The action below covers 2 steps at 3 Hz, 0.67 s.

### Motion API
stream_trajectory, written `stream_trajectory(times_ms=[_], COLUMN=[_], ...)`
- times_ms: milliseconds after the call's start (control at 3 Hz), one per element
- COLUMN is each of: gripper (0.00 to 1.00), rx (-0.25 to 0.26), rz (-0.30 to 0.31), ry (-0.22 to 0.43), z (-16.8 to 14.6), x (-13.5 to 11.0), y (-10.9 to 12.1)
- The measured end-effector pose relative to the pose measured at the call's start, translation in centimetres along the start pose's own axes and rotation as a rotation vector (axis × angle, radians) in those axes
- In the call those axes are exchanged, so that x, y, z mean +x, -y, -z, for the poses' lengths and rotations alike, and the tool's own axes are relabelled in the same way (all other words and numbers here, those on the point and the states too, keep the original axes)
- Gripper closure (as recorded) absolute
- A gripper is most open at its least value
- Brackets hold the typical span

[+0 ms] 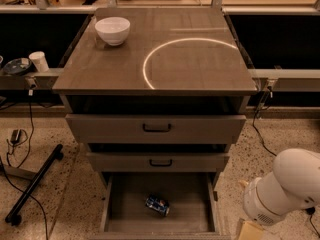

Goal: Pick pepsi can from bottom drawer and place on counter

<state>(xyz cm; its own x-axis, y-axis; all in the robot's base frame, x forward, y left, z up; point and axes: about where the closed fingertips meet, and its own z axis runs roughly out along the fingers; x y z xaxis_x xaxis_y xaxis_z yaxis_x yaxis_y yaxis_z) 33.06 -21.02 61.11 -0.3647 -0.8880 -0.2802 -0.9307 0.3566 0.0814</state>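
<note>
Pepsi can (157,205) on btm drawer (192,211) floor, left of tool (251,230) at lower-right edge; tool state unclear.

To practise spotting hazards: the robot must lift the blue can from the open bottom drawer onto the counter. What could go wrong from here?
The small blue pepsi can lies on its side on the flat floor of the grey-brown bottom drawer, so it may roll when nudged. The middle drawer juts out above the drawer's back; the white arm could strike it. The gripper sits low at right, outside the drawer wall, which it might clip.
</note>
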Motion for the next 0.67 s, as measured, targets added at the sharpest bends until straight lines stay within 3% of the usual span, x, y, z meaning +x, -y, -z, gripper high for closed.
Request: stream_trajectory(times_ms=[333, 667], gripper=[0.00, 0.00], rx=[-0.081, -0.102], rz=[-0.039, -0.073], ry=[0.006, 0.006], z=[-3.3, -6.1], x=[1.0, 1.6], y=[-0.8, -1.7])
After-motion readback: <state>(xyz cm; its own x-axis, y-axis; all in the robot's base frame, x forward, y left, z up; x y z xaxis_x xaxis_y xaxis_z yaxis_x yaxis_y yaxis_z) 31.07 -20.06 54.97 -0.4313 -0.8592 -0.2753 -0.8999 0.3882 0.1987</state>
